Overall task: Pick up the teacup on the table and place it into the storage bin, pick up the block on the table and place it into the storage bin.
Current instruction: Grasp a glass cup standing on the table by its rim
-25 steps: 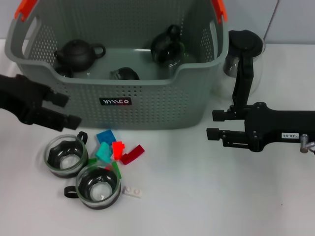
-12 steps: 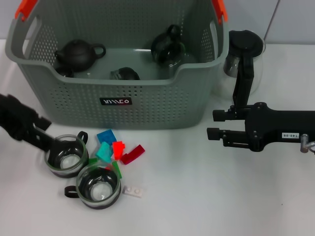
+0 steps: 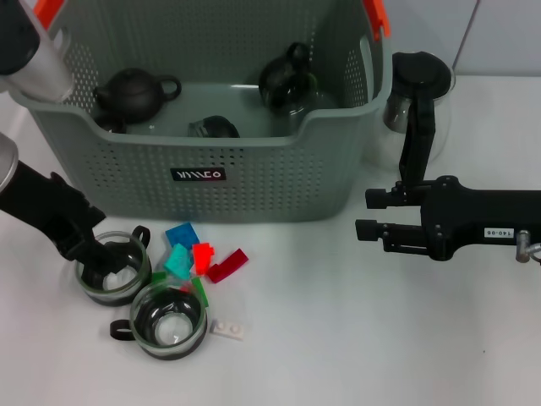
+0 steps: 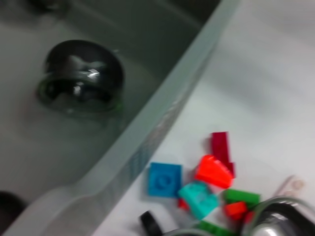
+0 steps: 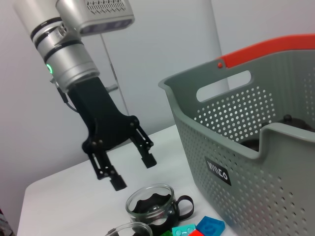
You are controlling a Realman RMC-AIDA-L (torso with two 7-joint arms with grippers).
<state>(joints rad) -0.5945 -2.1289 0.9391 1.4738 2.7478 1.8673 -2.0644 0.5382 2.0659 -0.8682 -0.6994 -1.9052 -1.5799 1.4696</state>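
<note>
Grey perforated plastic fills the back of the scene: the storage bin (image 3: 211, 161) is sitting at the far side of the white table (image 3: 355, 338), orange clips on its handles, a black label on its front wall. Inside it a dark teapot (image 3: 133, 91) is lying at the robot's left, a dark glass cup (image 3: 287, 80) at the right and another small dark piece (image 3: 213, 127) near the front wall.

Out on the table, just in front of the bin, two glass teacups are standing side by side: the far teacup (image 3: 112, 269) and the near teacup (image 3: 169, 321), touching or nearly so. Beside them a heap of blocks (image 3: 196, 264) is lying in blue, teal, red and green, with a small white block (image 3: 228, 330) next to the near teacup.

The left gripper (image 5: 127, 167) is hanging right above the far teacup, its fingers spread apart and gripping nothing; in the head view its tips are overlapping that cup's rim, while the right wrist view is showing them above the cup.

Over on the right, the right gripper (image 3: 365, 213) is hovering over bare table, well away from the cups, fingers parted and holding nothing. Behind it a glass pitcher with a black lid (image 3: 420, 89) is standing beside the bin.
</note>
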